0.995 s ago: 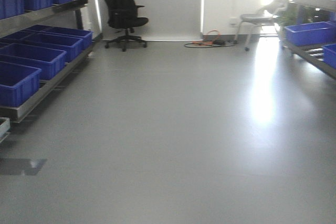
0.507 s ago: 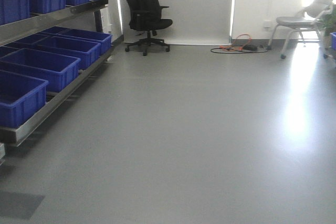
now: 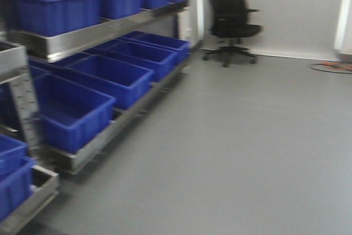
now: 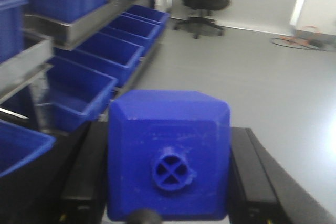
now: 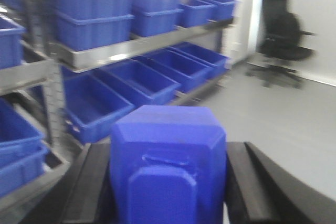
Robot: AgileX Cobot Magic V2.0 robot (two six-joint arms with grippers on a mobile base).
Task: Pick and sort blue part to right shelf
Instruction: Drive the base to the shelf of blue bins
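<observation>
Blue plastic part with a round crossed boss [image 4: 173, 124] sits in the left gripper [image 4: 169, 135], whose two black fingers [image 4: 86, 177] press against its both sides, so the jaws are clamped on it and it hangs above the floor, not on any shelf. In the right wrist view a second blue plastic part with a raised rectangular tab [image 5: 168, 156] is held the same way by the right gripper [image 5: 168, 148], with one black finger touching each side of the block. Both parts fill the lower middle of their wrist views and hide the space between the fingers. A metal shelf rack [image 3: 110, 26] stands along the left side of the front view, and open blue plastic bins [image 3: 71, 114] stand in rows on its lower and upper levels, close one beside another. The same rack and bins appear behind both held parts, to the left of them. A black office chair [image 3: 231, 20] stands far back near the light wall, well apart from the rack. Smooth grey floor [image 3: 247, 147] covers the rest, and an orange cable [image 3: 333, 65] lies on it at the far right edge. The front view is blurred and shows neither of the arms
</observation>
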